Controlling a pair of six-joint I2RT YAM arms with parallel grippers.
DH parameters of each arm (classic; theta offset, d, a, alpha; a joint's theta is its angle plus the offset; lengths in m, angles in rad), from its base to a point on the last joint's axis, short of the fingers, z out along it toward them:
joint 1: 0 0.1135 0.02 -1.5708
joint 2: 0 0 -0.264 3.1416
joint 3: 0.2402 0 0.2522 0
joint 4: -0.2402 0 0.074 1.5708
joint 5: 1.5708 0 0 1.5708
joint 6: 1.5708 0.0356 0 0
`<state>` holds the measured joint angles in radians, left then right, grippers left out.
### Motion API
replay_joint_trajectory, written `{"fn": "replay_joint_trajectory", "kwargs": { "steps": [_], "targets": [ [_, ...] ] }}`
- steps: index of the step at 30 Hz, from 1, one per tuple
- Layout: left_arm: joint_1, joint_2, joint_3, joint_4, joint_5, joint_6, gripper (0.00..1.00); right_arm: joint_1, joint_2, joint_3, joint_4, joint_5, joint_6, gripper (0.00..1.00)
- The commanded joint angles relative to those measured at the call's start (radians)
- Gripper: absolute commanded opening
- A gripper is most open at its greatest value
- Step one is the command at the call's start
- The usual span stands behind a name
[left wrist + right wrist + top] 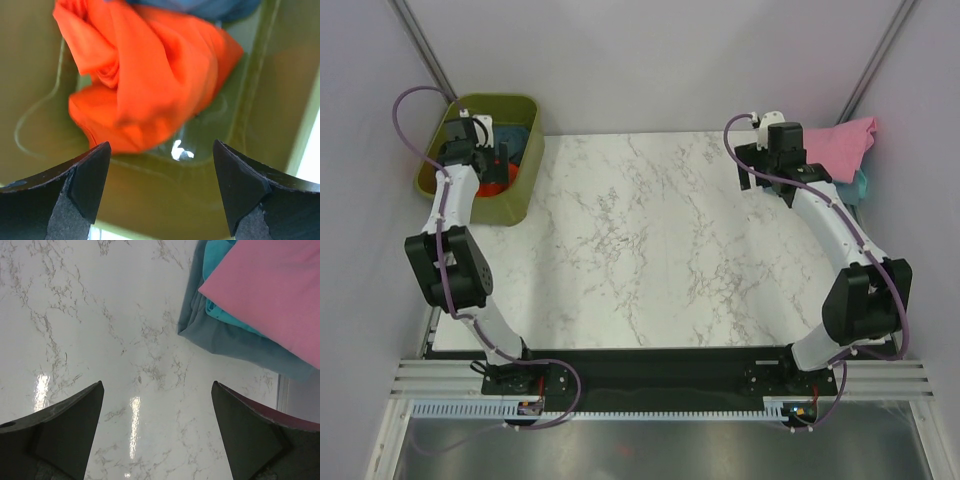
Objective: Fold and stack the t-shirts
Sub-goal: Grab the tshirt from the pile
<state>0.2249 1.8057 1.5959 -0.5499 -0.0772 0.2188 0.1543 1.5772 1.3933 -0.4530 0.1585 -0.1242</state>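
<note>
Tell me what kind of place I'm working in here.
Likely a lab test booth, not a home: plain white walls close around a marble-look table, and metal rails run along its near edge.

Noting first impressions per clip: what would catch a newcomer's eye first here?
The bright orange-red t-shirt stands out most, crumpled in the olive-green basket at the far left corner of the table, with the open left hand just above it. Next comes the pink t-shirt at the far right edge, lying on a teal t-shirt and a slate-blue t-shirt, beside the open right hand.
</note>
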Motion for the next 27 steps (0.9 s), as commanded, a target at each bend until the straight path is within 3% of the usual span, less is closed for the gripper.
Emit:
{"fn": "replay_joint_trajectory", "kwargs": {
  "steps": [1, 8, 11, 14, 15, 16, 17, 21, 27],
  "targets": [
    [0.005, 0.059, 0.11, 0.041, -0.055, 0.047, 0.91, 0.004, 0.026, -0.008, 0.004, -0.007, -0.003, 0.98],
    [0.011, 0.184, 0.211, 0.039, -0.087, 0.056, 0.9, 0.004, 0.072, 0.006, 0.005, -0.011, 0.0, 0.98],
    [0.01, 0.214, 0.231, 0.033, -0.093, 0.062, 0.85, 0.004, 0.089, 0.012, 0.005, -0.011, 0.0, 0.98],
    [0.01, 0.215, 0.228, 0.03, -0.07, 0.059, 0.55, 0.005, 0.104, 0.021, 0.008, -0.013, 0.003, 0.98],
    [0.011, 0.213, 0.223, 0.03, -0.067, 0.053, 0.25, 0.004, 0.109, 0.026, 0.007, -0.013, 0.001, 0.98],
    [0.011, 0.207, 0.22, 0.028, -0.065, 0.042, 0.07, 0.005, 0.112, 0.026, 0.007, -0.014, 0.004, 0.98],
    [0.011, 0.202, 0.216, 0.027, -0.065, 0.037, 0.02, 0.004, 0.113, 0.027, 0.008, -0.014, 0.005, 0.98],
    [0.011, 0.149, 0.199, 0.016, -0.033, -0.024, 0.02, 0.005, 0.116, 0.032, 0.01, -0.008, 0.005, 0.98],
    [-0.027, -0.06, 0.187, 0.011, 0.172, -0.119, 0.02, 0.007, 0.106, 0.056, 0.022, 0.044, -0.011, 0.98]
  ]
}}
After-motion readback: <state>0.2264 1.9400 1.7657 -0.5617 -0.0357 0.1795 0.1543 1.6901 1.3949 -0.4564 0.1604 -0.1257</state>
